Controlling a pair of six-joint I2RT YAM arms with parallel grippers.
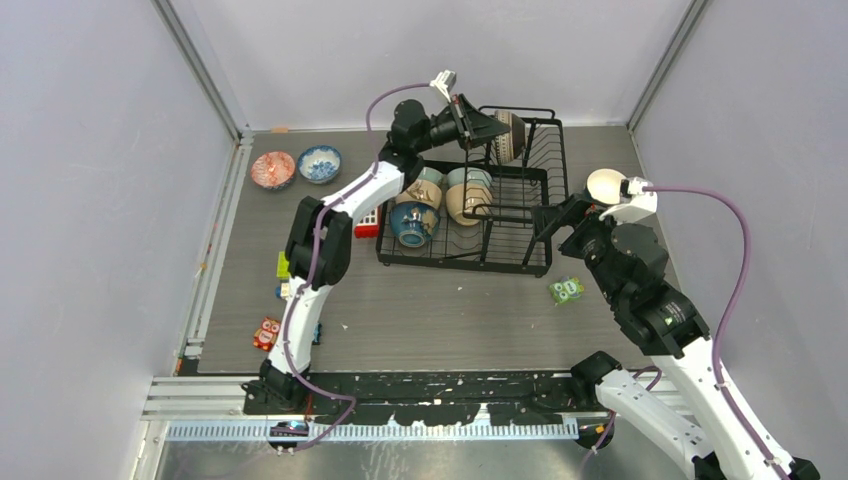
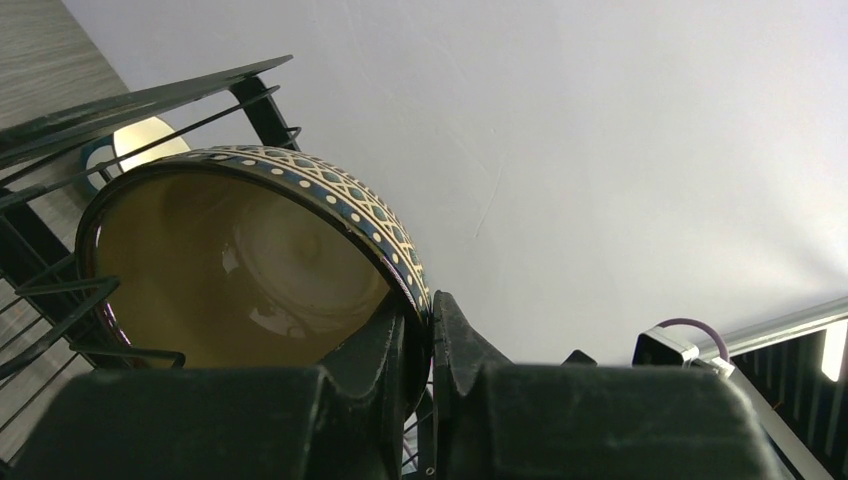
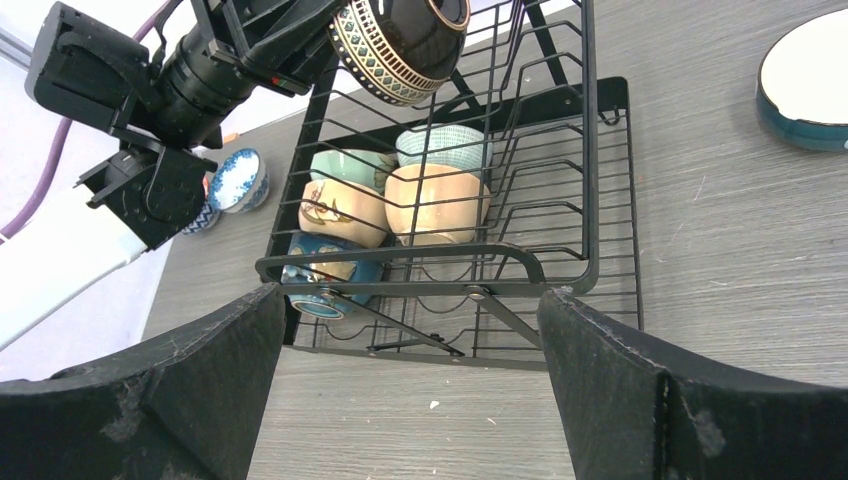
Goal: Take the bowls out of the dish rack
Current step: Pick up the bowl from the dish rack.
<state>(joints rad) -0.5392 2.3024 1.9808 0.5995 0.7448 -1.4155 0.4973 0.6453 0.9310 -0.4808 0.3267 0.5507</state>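
Note:
My left gripper [image 1: 488, 127] is shut on the rim of a dark bowl with a patterned band [image 1: 511, 136] and the bowl still stands on edge in the upper tier, at the far end of the black wire dish rack [image 1: 460, 262]. In the left wrist view the fingers [image 2: 432, 310] pinch that bowl's rim [image 2: 250, 260]. Several bowls, pale green, tan and dark blue [image 1: 413, 225], lie in the rack. My right gripper [image 1: 563, 215] is open and empty at the rack's right side, its jaws wide apart [image 3: 412, 300] and facing the rack [image 3: 600, 200].
A red patterned bowl [image 1: 272, 169] and a blue-and-white bowl [image 1: 320, 163] stand at the far left. A cream bowl [image 1: 606, 185] stands right of the rack. A red block [image 1: 368, 222] touches the rack's left side. A green block [image 1: 566, 290] and other toy blocks [image 1: 266, 333] lie nearer.

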